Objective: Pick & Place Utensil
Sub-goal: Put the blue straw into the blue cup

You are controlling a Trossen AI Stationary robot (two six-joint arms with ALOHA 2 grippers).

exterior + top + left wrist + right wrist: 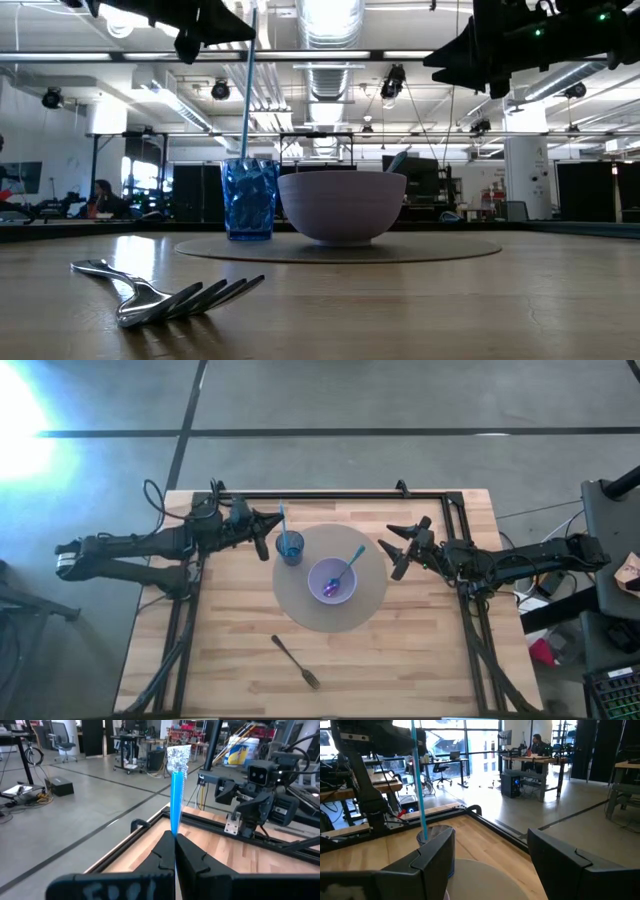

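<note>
My left gripper (pixel 274 522) is shut on a blue straw (pixel 283 525) that stands upright, its lower end inside the blue cup (pixel 290 547). The cup stands on a round grey mat (pixel 372 605) beside a purple bowl (pixel 332 581), where a blue spoon (pixel 352 563) leans on the rim. A metal fork (pixel 296 661) lies on the wood near the front edge. My right gripper (pixel 393 550) stands open at the mat's right edge, above the table, with nothing between its fingers. My left gripper pinches the blue straw (pixel 173 827) between its two fingers, near the straw's upper end. The fingers come level from the table's left and lie across the upright straw. The lower end (pixel 243 150) reaches into the cup; whether it touches the bottom does not show.
A black metal frame (pixel 330 494) runs along the table's far edge and down both sides. Bare wood lies in front of the mat, around the fork (pixel 160 292). People sit at desks far off in the room behind.
</note>
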